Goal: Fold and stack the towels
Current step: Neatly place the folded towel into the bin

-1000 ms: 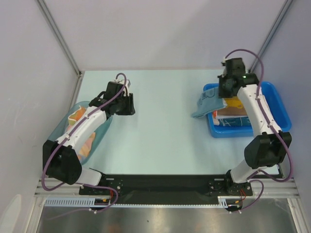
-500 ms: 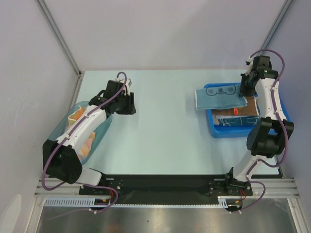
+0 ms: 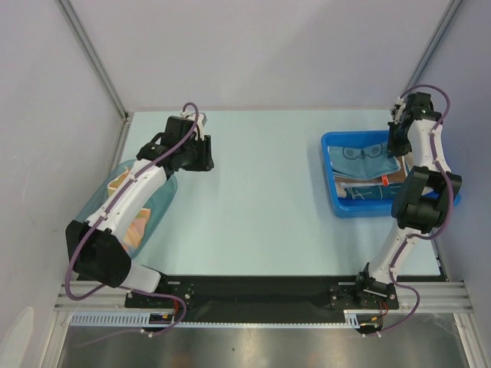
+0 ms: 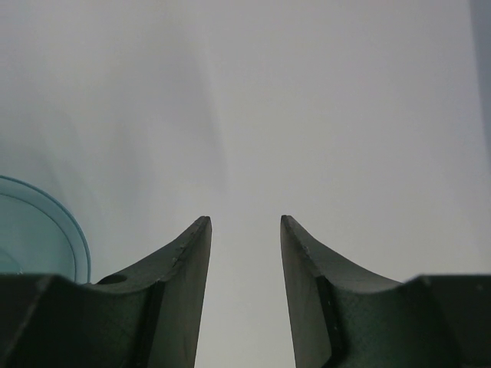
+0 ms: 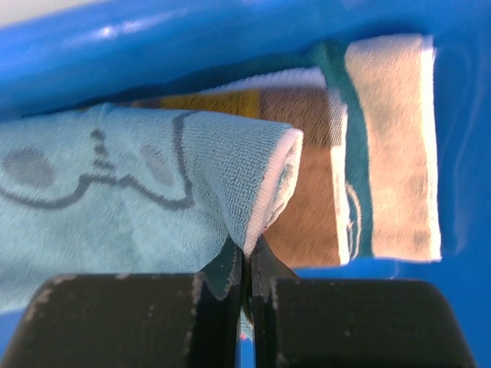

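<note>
A light blue towel with a dark printed face lies on top of the stack inside the blue bin. My right gripper is shut on its folded white-backed edge near the middle of the bin's width; in the right wrist view the fingertips pinch the cloth. Under it show a brown towel and a teal one. An orange towel sits in the translucent teal tub. My left gripper hovers over the bare table, open and holding nothing.
The teal tub's rim is just left of the left fingers. The blue bin stands near the right wall, the tub against the left wall. Pale table surface stretches between them.
My right gripper has pulled the light blue towel from hanging over the bin's left rim rightward into the bin. The left arm shifted slightly toward the back.
</note>
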You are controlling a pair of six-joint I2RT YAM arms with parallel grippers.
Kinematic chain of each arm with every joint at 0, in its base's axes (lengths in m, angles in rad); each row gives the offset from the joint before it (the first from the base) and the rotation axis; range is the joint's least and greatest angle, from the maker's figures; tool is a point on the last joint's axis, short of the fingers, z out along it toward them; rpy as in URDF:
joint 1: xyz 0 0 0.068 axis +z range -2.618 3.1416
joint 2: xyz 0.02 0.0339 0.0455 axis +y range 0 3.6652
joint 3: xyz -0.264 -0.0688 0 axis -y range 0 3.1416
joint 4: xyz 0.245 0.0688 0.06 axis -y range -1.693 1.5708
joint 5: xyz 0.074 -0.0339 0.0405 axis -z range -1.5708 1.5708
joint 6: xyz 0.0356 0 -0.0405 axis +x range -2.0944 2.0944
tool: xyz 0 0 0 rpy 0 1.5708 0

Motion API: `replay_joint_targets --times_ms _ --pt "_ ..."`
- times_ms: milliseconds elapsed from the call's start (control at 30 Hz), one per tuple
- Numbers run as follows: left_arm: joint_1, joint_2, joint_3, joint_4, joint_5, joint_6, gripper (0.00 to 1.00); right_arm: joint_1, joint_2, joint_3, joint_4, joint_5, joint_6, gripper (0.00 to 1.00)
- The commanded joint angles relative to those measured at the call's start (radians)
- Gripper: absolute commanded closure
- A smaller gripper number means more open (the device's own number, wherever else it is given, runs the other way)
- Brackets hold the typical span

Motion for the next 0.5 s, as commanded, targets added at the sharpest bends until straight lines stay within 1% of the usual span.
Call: replay_joint_targets --times_ms 0,133,233,300,333,400,433,467 --pt "0.006 0.021 0.055 -0.015 -0.029 0.015 0.53 -0.014 0.042 0.089 0.016 0.009 -0.034 1.00" --pt "0.006 0.025 0.058 -0.011 -0.042 0.006 0.52 -0.028 0.059 0.109 0.036 0.016 -0.025 1.00" --pt "0.006 0.019 0.058 -0.009 -0.079 0.000 0.52 -0.056 0.065 0.122 0.028 -0.014 -0.015 1.00" --pt "0.009 0.021 0.060 -0.005 -0.072 -0.006 0.52 -0.063 0.074 0.127 0.025 -0.016 -0.009 0.96" --pt "0.009 0.022 0.061 -0.006 -0.062 -0.008 0.52 -0.062 0.074 0.127 0.032 -0.016 -0.009 0.91" --pt "0.009 0.024 0.061 -0.008 -0.065 -0.009 0.52 -0.063 0.077 0.133 0.037 0.015 0.023 0.75" --pt "0.014 0.022 0.063 -0.015 -0.072 -0.009 0.51 -0.063 0.080 0.147 0.016 0.016 0.032 0.65" --pt "0.020 0.022 0.064 -0.021 -0.100 -0.009 0.51 -0.065 0.079 0.158 0.007 0.019 0.049 0.44"
